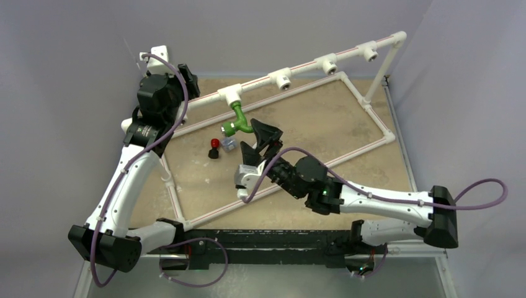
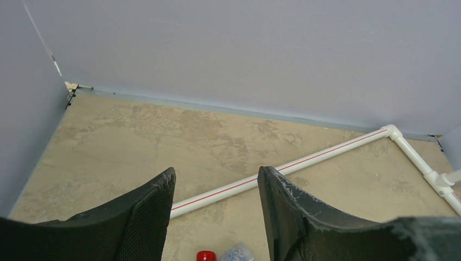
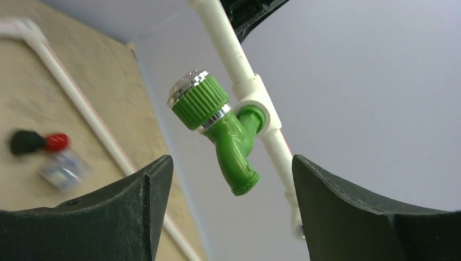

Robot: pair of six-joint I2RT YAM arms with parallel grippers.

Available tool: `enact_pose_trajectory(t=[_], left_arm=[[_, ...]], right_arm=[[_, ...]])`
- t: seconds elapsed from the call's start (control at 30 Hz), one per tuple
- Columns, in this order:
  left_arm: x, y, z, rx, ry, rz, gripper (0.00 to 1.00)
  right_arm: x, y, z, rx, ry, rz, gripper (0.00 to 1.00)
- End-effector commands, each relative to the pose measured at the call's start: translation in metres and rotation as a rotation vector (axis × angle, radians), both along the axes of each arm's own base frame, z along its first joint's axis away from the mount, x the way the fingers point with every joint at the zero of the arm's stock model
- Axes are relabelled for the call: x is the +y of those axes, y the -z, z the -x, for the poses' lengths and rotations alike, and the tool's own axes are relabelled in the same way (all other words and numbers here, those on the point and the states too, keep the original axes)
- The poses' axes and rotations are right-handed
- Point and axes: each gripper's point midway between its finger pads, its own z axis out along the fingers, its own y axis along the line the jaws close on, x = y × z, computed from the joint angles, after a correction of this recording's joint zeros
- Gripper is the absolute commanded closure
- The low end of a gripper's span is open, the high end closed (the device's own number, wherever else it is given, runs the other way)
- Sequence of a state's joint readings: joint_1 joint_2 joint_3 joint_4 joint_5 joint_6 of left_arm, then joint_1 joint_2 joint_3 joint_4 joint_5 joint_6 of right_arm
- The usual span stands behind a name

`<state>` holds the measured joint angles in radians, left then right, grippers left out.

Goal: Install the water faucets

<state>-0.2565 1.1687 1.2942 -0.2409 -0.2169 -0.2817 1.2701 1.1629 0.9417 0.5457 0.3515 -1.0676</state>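
Table (image 1: 322,127): tan top, walls close on the left, far and right sides; the right half lies bare inside the frame.
Pipe frame (image 1: 366,146): a white rectangle flat on the table, with a raised rail along the far edge.
Tee fittings (image 1: 329,64): three on the rail, right of the green faucet, show open sockets.
Right gripper (image 1: 260,139): near mid-table, jaws spread wide and holding nothing. Its wrist camera shows the green faucet in the gap, touched by neither finger.
Left gripper (image 2: 217,173): high at the frame's far-left corner, jaws part open and empty, with bare table below.
Green faucet (image 3: 231,138): fixed in the second tee (image 3: 261,103) from the left, hanging off the rail.
Black faucet (image 1: 214,149): red knob, lying on the table left of the right gripper.
Clear plastic object: just beside the black one, possibly touching; too blurred to be sure.
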Motion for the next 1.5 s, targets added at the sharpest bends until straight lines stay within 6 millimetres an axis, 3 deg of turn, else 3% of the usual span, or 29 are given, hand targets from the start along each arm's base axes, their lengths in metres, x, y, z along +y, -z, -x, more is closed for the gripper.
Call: enact_pose_trajectory(t=[0.0,0.27,0.63,1.0,1.2,1.47], left_arm=[[-0.020,0.065,0.024,0.234,0.113,-0.054,0.44],[-0.021,0.064,0.024,0.232,0.115,-0.053,0.44],[-0.022,0.066,0.024,0.232,0.119,-0.053,0.44],[-0.023,0.066,0.023,0.233,0.120,-0.056,0.44],[-0.024,0.067,0.023,0.234,0.121,-0.058,0.44],[-0.023,0.068,0.023,0.235,0.118,-0.060,0.44]], right_arm=[[-0.012,-0.026,-0.014,-0.303,0.183,0.136,0.18],[0.003,-0.030,-0.026,-0.443,0.288,0.221,0.19],[0.026,-0.033,-0.032,-0.466,0.295,0.235,0.28],[0.028,-0.028,-0.038,-0.436,0.327,0.212,0.61],[0.027,-0.025,-0.037,-0.370,0.322,0.125,1.00],[0.033,-0.021,-0.041,-0.026,0.253,-0.257,1.00]])
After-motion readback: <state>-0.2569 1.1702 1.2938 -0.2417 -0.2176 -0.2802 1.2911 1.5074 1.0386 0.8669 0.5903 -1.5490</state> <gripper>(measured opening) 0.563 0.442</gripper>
